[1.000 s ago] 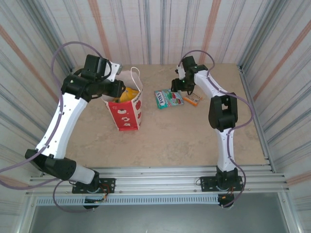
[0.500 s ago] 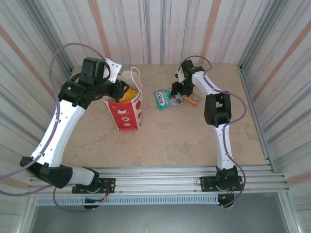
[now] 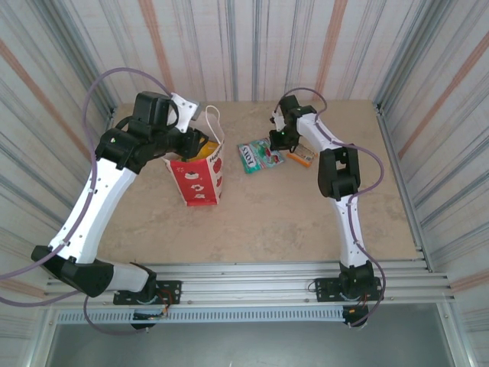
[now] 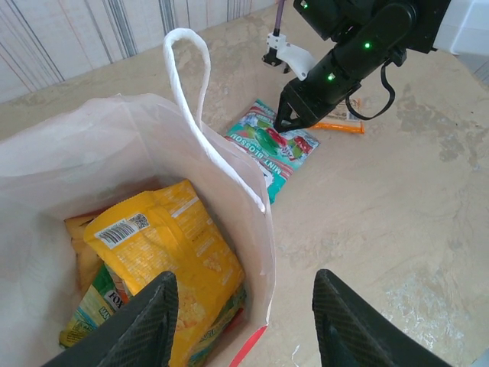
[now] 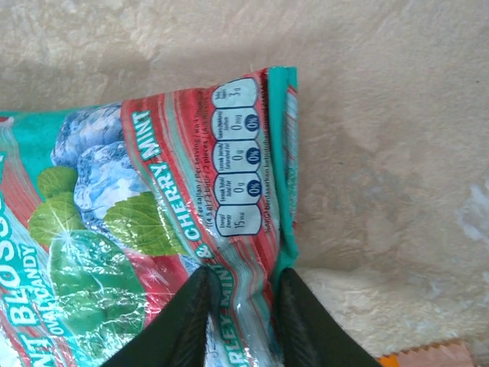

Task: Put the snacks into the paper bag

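Observation:
The white paper bag (image 3: 200, 180) with a red lower band stands upright, mouth open. Inside the bag (image 4: 76, 145) lie a yellow packet (image 4: 168, 252) and a green one (image 4: 92, 306). My left gripper (image 4: 244, 321) is open astride the bag's right wall, one finger inside, one outside, neither touching it. A green mint packet (image 3: 258, 156) lies flat on the table to the bag's right. My right gripper (image 5: 241, 306) is shut on this packet's (image 5: 137, 222) right edge, which crumples between the fingers. A small orange packet (image 3: 303, 157) lies just right of it.
The bag's white cord handle (image 4: 187, 69) stands up above its rim. Striped walls enclose the table on three sides. Bare tabletop (image 3: 290, 222) stretches in front of the bag and the packets.
My right gripper came down on the green packet and shut on its edge; the packet slid a little to the left. The left arm shifted slightly at the bag's mouth.

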`<state>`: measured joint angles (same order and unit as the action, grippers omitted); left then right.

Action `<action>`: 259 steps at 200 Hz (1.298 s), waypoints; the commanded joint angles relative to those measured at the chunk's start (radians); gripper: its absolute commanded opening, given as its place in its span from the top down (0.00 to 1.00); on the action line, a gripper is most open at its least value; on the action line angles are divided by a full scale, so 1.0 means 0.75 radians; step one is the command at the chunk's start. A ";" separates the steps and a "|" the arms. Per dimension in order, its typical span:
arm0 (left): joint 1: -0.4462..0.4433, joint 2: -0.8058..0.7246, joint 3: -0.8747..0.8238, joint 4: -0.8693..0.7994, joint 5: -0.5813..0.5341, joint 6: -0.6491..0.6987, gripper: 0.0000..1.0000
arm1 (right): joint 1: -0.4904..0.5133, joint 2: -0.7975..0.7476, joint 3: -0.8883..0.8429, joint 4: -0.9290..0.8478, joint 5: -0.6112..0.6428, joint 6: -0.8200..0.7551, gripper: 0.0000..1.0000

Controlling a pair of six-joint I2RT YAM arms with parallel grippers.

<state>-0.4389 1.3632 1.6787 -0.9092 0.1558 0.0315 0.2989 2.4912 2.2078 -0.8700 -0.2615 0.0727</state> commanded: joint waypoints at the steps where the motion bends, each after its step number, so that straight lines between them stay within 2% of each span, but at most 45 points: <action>1: -0.012 -0.023 -0.009 0.020 -0.015 0.040 0.49 | 0.025 -0.033 -0.081 0.000 0.031 -0.012 0.85; 29: -0.018 -0.022 -0.011 0.022 -0.020 0.047 0.49 | 0.025 -0.187 -0.227 0.101 0.031 -0.012 1.00; 111: -0.066 -0.020 -0.066 0.062 0.031 0.105 0.49 | 0.063 -0.699 -0.784 0.332 0.036 -0.075 1.00; 182: -0.174 0.004 -0.128 0.126 0.143 0.222 0.49 | 0.114 -1.149 -1.177 0.418 0.011 -0.285 1.00; 220: -0.257 0.055 -0.159 0.158 0.246 0.327 0.47 | 0.121 -1.383 -1.330 0.462 -0.061 -0.446 1.00; 259: -0.302 0.132 -0.242 0.308 0.320 0.342 0.45 | 0.119 -1.548 -1.397 0.426 -0.162 -0.580 1.00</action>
<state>-0.6544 1.4235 1.5417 -0.7616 0.3264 0.2489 0.3817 1.4147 1.1835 -0.5636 -0.3000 -0.2543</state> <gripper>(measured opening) 0.539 0.042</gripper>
